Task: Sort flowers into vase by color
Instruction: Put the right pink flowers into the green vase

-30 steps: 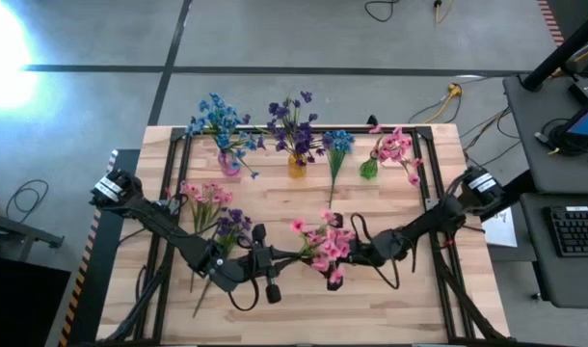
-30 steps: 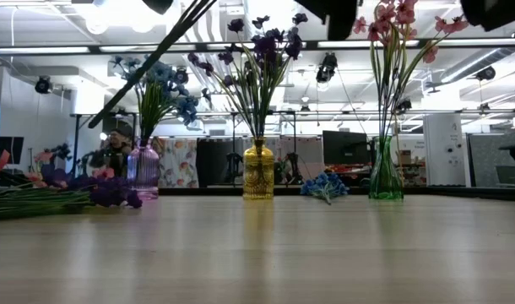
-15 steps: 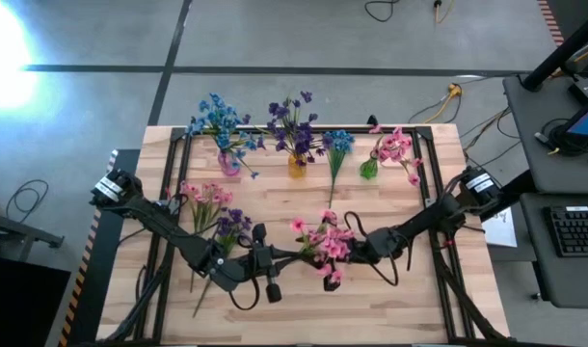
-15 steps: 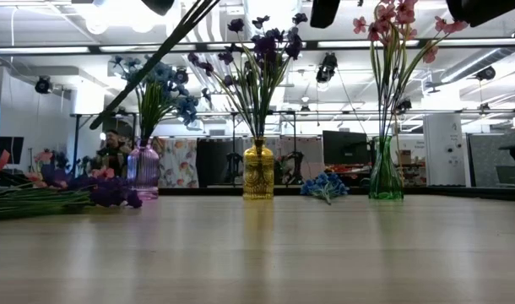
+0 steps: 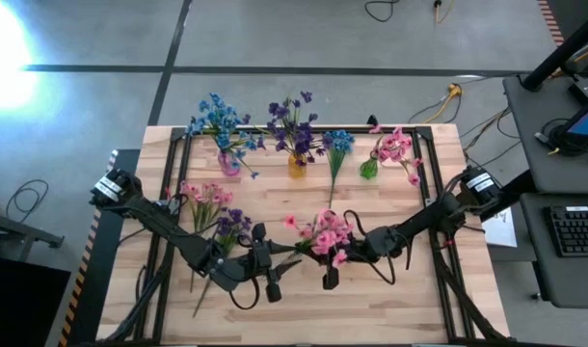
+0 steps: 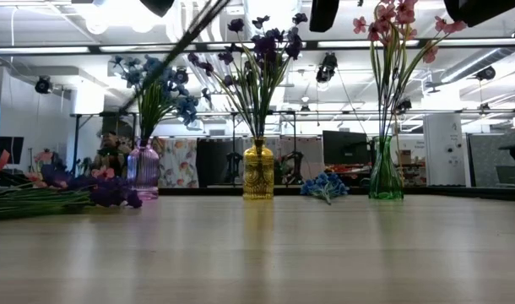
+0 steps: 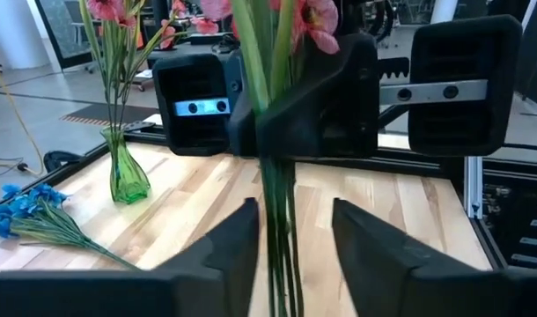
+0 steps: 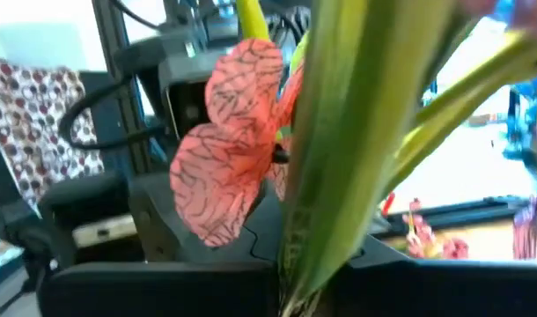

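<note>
Grey concrete floor surrounds my wooden table [image 5: 275,318], and the low view looks past it into an open office with ceiling lights and monitors. At the far right stands a desk carrying a keyboard [image 5: 575,231].

My two dark arms reach in from the table's left and right sides and meet near the middle of the near half. Along the far edge I see three vases in a row: a pinkish one [image 5: 228,166] at left filled with blue flowers [image 5: 215,118], a yellow one [image 6: 258,171] in the middle with dark purple flowers [image 5: 292,123], and a green one [image 6: 385,179] at right with pink flowers [image 5: 395,146]. One loose blue sprig [image 5: 336,145] lies flat between the yellow and green vases. On the left half, loose pink sprigs [image 5: 203,197] and purple sprigs [image 5: 232,227] lie side by side on the wood.

Near the centre, a pink bunch [image 5: 325,235] sits up off the table between both tools. My left gripper [image 5: 271,262] has its fingers [image 7: 223,246] spread on either side of the green stems, with a gap visible on each side, so it looks parted rather than clamped. My right gripper [image 5: 357,249] sits just right of the blossoms; stems and a pink petal fill its own camera, and its fingers are pinching the stems.
</note>
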Available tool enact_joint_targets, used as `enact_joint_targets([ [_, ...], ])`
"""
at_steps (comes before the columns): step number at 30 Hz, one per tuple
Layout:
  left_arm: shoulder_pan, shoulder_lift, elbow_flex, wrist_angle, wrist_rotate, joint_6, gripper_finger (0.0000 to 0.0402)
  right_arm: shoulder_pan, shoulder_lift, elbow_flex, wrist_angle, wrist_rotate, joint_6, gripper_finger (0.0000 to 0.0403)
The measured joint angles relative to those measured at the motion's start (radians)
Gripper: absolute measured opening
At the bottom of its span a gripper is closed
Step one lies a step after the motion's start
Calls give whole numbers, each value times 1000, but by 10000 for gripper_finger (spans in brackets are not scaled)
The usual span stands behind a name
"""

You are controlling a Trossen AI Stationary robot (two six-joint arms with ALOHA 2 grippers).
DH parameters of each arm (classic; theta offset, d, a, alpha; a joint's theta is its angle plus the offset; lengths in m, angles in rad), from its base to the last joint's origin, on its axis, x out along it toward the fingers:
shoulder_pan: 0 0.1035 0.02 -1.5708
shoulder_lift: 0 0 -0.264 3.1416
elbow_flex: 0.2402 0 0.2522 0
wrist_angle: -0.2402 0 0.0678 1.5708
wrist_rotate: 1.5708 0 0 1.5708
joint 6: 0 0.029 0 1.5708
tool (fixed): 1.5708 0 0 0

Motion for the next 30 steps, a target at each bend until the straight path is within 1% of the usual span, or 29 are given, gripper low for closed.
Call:
enact_joint_targets([
  [5,-7,-35,0,-69,0,-4,178,0,-86,1,-206,5,45,18],
  [7,-12,-52,0,-103,0,-7,188,1,-148,8,-343,34,69,18],
  [10,-13,-83,0,-185,1,-43,193,1,-251,40,-619,77,115,18],
  [13,-13,-111,2,-299,0,-104,194,7,-338,96,-907,155,166,18],
  [16,-12,-125,2,-394,0,-152,194,22,-399,149,-1107,295,190,18],
  [18,-12,-128,2,-427,-1,-169,194,34,-431,178,-1185,387,190,18],
  [20,-12,-128,2,-458,-1,-175,194,38,-453,204,-1228,439,189,18],
  [27,-11,-131,1,-513,-2,-177,194,37,-473,281,-1341,448,173,18],
  [30,-11,-145,1,-540,-2,-180,194,37,-472,323,-1388,472,171,18],
])
